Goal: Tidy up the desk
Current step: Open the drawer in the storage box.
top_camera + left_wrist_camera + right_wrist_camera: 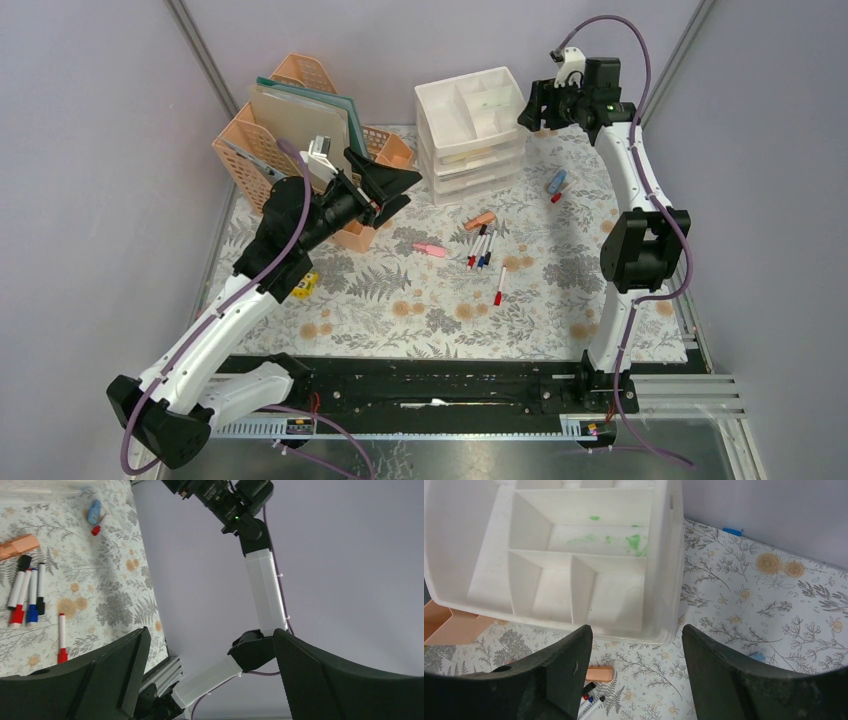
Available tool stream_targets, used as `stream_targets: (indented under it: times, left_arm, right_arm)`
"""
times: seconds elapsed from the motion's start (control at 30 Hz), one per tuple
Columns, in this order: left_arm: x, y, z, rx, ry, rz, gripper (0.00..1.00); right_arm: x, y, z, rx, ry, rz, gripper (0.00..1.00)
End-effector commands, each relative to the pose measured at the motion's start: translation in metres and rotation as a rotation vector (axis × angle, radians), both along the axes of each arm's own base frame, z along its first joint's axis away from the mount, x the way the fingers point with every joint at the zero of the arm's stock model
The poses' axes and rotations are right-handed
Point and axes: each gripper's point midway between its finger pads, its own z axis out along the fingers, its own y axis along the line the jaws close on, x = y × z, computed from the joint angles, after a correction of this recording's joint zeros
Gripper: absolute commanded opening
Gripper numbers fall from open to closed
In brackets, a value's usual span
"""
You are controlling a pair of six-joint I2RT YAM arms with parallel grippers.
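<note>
Right jaws are spread and empty, hanging at the right side edge of the white plastic 3-drawer unit (470, 125) and pointing sideways toward its divided top tray (574, 555). Left jaws are spread wide and empty too, tipped sideways to the left of that unit, close by the peach plastic file rack (265, 140).

The large rectangular table (400, 310), in its pale cloth of grey ferns and orange-tan flowers, carries it all. The clutter sits in front of the unit: 4 white markers (482, 248) bunched together, 1 red-capped marker (499, 285) lying apart, an orange block (481, 220), a pink piece (430, 249), and a blue piece (556, 182) off the unit's right front.

Trouble spots, as I judge them:
- A straight drop by the right arm (630, 170) would clip the tray's rim and shove the light unit.
- A swing by the left arm (250, 290) could catch the rack and spill its folders (300, 115).
- The round markers touch, so pinching 1 may set the others rolling.
</note>
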Motion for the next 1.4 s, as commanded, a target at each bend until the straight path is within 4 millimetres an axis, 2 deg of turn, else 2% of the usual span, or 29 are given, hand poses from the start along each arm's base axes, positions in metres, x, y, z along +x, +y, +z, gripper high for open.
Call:
stream_targets:
  times: [0.0, 0.23, 0.57, 0.73, 0.9, 1.07, 1.27, 1.37]
  left_arm:
    - [-0.010, -0.001, 0.044, -0.076, -0.086, -0.008, 0.97]
    - [-0.011, -0.009, 0.036, -0.108, -0.040, -0.046, 0.97]
    - [-0.023, -0.017, 0.048, -0.099, -0.080, -0.100, 0.97]
    - [-0.023, -0.009, 0.054, -0.079, -0.129, -0.048, 0.98]
    - [-0.013, -0.008, 0.022, 0.019, -0.181, -0.011, 0.99]
    - [-0.016, -0.020, -0.010, 0.060, -0.338, -0.089, 0.99]
    - [-0.014, -0.028, -0.038, 0.106, -0.440, -0.126, 0.99]
    - [-0.008, -0.032, -0.052, 0.130, -0.421, -0.131, 0.99]
  right_arm:
    - [-0.010, 0.006, 0.036, 0.015, -0.078, 0.020, 0.73]
    - [-0.013, 0.009, 0.035, 0.027, -0.077, 0.030, 0.73]
    - [-0.012, 0.010, 0.036, 0.037, -0.075, 0.036, 0.73]
    - [-0.013, 0.011, 0.036, 0.038, -0.077, 0.046, 0.74]
    - [-0.008, 0.013, 0.045, 0.045, -0.091, 0.053, 0.82]
    - [-0.008, 0.022, 0.048, 0.057, -0.099, 0.115, 0.99]
    - [-0.008, 0.022, 0.052, 0.052, -0.115, 0.115, 1.00]
    - [-0.004, 0.016, 0.050, 0.040, -0.107, 0.068, 0.88]
